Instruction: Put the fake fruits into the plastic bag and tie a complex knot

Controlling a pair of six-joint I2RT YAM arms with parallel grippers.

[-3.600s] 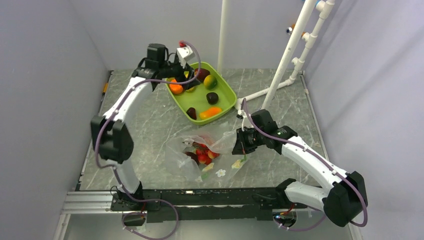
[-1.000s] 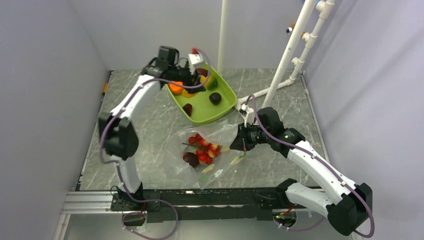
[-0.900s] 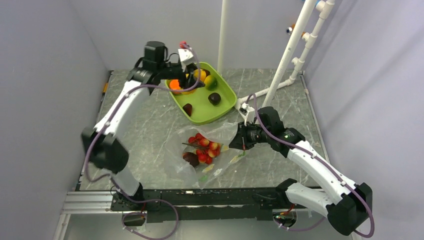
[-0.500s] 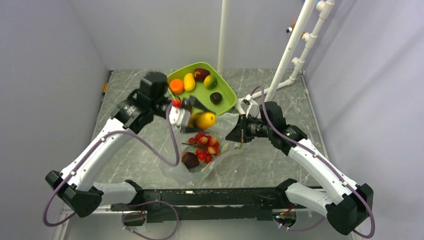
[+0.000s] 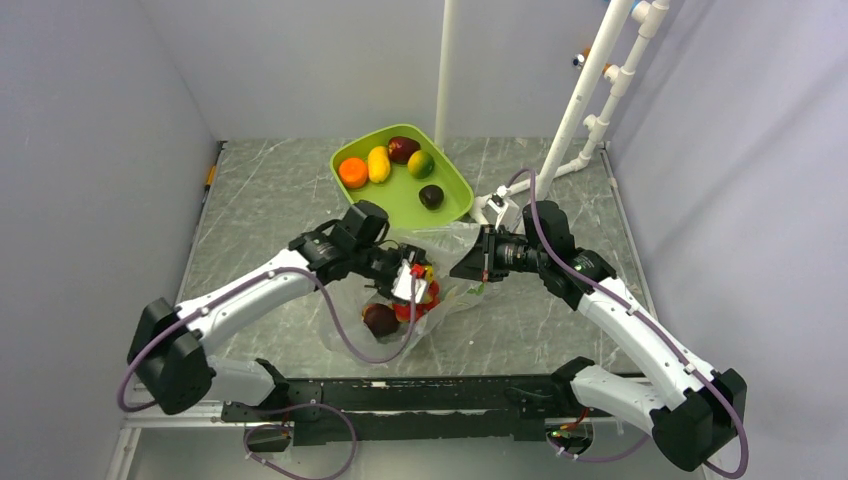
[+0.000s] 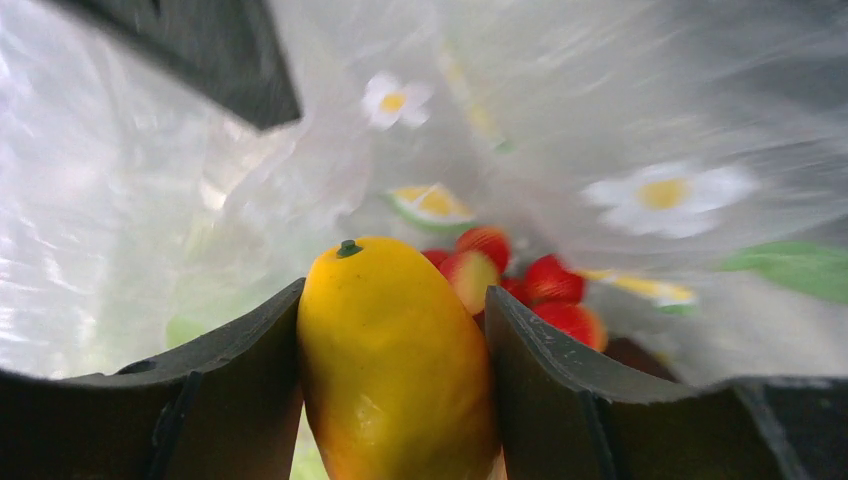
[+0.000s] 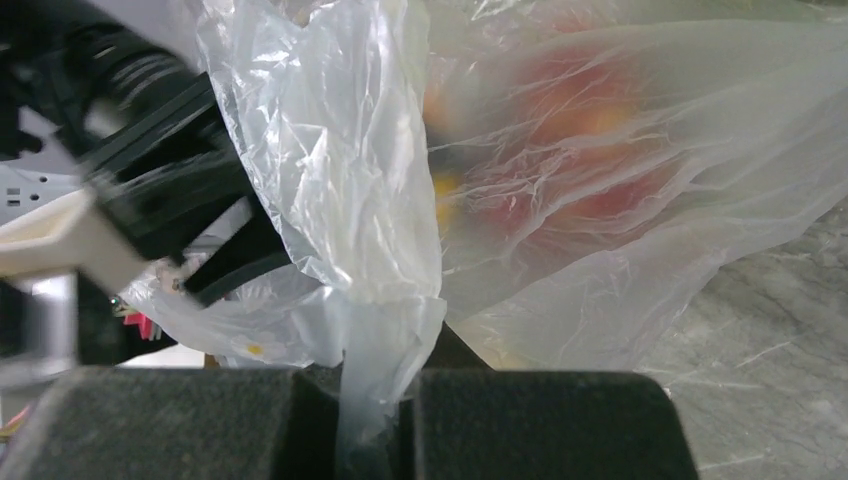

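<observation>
1. Grips a yellow oblong fruit [image 6: 390, 370] in the left gripper [image 6: 392, 325]. Jaws part-way open, one dark finger pressed against each flank of the fruit. Green stem nub pointing forward, orange blush at the near end.
2. Reaches with that gripper into the mouth of the plastic bag [image 5: 345, 305]. Clear crinkled film printed with daisies [image 6: 665, 195] all around in the left wrist view.
3. Just beyond the held fruit, deeper in the bag: a cluster of small red berries [image 6: 520, 285]. Beside them, in the top view: one dark maroon fruit [image 5: 380, 318] low in the bag.
4. Pinches a bunched strip of the bag's rim in the right gripper [image 7: 375, 400]. Jaws fully closed, with only thin film squeezed between the two pads. Rim lifted off the table on the bag's right side, mouth standing open toward the left arm.
5. Bag resting on the grey marbled table [image 5: 270, 200], between the two arms and just beside the near corner of the lime green tray [image 5: 400, 200]. Cannot tell whether bag and tray touch.
6. In the tray, at the far middle of the table:
   - an orange [image 5: 352, 172]
   - a second yellow oblong [image 5: 378, 163] touching the orange
   - a dark red fruit [image 5: 403, 149]
   - a green-yellow fruit [image 5: 421, 163]
   - a small dark maroon piece [image 5: 431, 196], apart from the others and nearer the arms
7. Behind and to the right of the tray: a white pipe frame [image 5: 580, 100] rising from the table.
</observation>
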